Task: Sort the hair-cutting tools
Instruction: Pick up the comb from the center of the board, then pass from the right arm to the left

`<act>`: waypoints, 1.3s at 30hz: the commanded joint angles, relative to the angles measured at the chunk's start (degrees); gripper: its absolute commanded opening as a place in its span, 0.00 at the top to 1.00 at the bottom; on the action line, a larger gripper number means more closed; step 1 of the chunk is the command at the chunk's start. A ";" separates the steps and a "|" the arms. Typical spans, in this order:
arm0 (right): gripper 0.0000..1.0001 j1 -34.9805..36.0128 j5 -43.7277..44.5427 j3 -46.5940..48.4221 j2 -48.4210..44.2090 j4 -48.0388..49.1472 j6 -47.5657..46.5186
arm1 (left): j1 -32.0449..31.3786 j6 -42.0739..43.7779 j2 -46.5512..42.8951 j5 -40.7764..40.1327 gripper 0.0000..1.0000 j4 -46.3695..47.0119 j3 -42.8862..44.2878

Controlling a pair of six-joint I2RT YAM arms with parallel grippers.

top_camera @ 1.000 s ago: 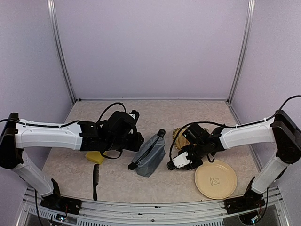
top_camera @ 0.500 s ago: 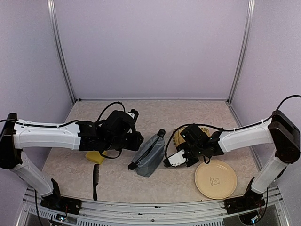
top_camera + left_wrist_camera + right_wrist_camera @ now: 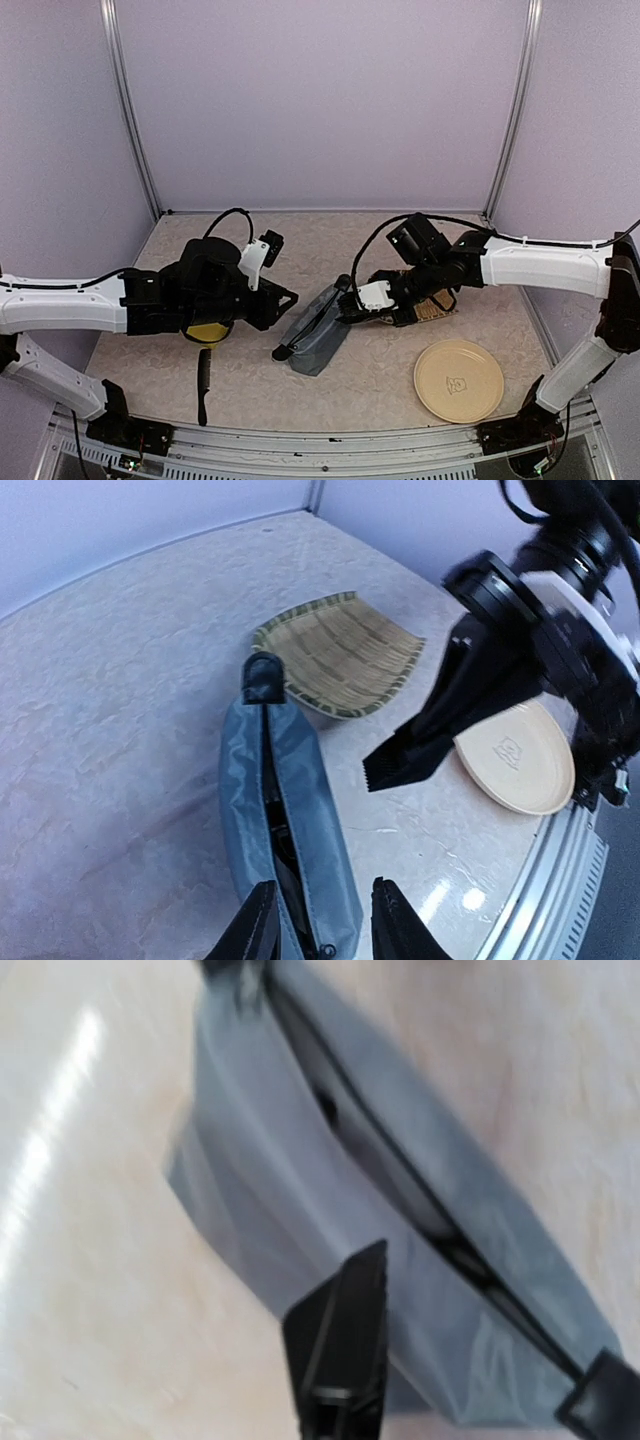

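Note:
The grey-blue zip pouch (image 3: 318,332) (image 3: 285,810) (image 3: 300,1180) lies mid-table with its zip open; dark things show inside, too dim to name. My left gripper (image 3: 285,298) (image 3: 322,925) hangs part open in the air, left of the pouch. My right gripper (image 3: 360,300) (image 3: 335,1395) is shut on the small black clipper guard (image 3: 405,758) (image 3: 340,1330), holding it just above the pouch's right side. The long black comb (image 3: 204,385) lies on the table in front of the left arm.
A yellow sponge (image 3: 207,333) sits half hidden under the left arm. A woven bamboo tray (image 3: 432,305) (image 3: 340,655) lies right of the pouch, under the right arm. A round cream plate (image 3: 459,380) (image 3: 515,755) rests near the front right edge.
My right gripper closed on the clipper guard near the plate, lifted it and carried it up and left to the pouch. The left arm drew back to the left.

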 commanded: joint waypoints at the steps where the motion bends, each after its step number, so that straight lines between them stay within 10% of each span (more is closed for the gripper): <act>1: 1.00 -1.41 -16.84 5.04 -0.62 -9.04 5.14 | -0.22 7.79 -4.69 12.31 0.68 12.19 -5.11; 17: 1.00 -1.29 -27.60 14.02 4.49 -14.97 8.48 | -4.09 13.30 7.01 18.54 0.53 15.09 2.06; 39: 1.00 -0.75 -29.98 15.63 6.11 -18.25 7.43 | -4.35 17.39 10.71 19.71 0.63 4.21 10.00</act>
